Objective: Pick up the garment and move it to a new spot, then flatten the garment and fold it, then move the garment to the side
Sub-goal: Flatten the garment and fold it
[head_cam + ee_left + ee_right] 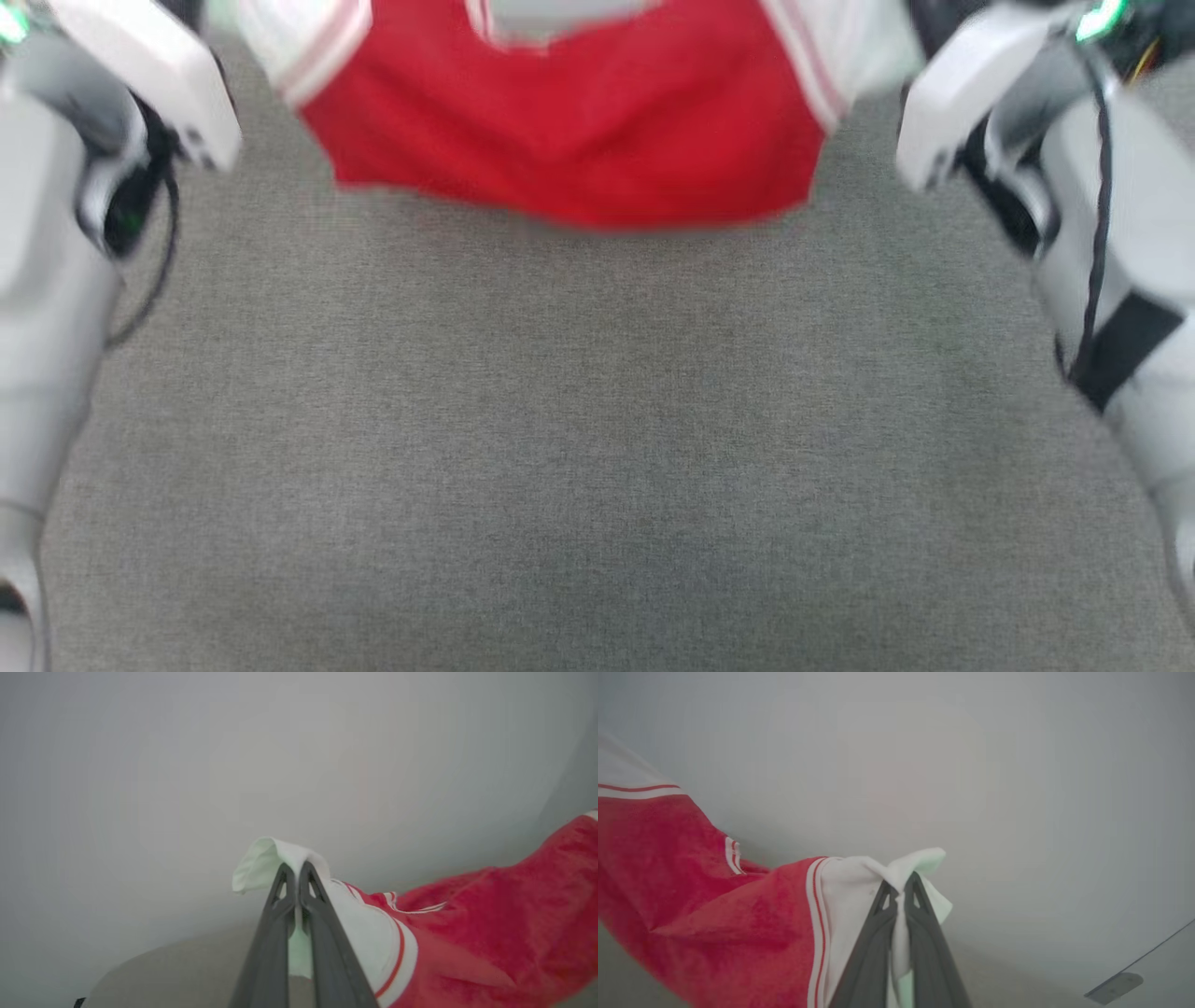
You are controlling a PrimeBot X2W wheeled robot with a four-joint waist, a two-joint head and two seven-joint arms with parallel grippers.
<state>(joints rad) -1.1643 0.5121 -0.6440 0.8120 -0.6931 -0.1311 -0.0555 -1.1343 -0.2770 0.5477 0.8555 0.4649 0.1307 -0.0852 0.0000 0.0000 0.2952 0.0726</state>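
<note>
The garment (569, 140), a red jersey top with white striped trim, hangs at the top of the head view above the grey surface, its lower edge sagging in the middle. In the left wrist view my left gripper (296, 868) is shut on a white fold of the garment (490, 924), whose red body stretches away to the right. In the right wrist view my right gripper (900, 879) is shut on another white fold, and the garment (691, 896) trails off to the left. Both pale forearms frame the garment in the head view; the left fingertips are out of that view.
A grey fabric-covered surface (597, 448) spreads below the hanging garment. A plain pale wall (233, 765) lies behind both grippers. A small grey fixture (1113, 988) on a pale panel sits at the lower right of the right wrist view.
</note>
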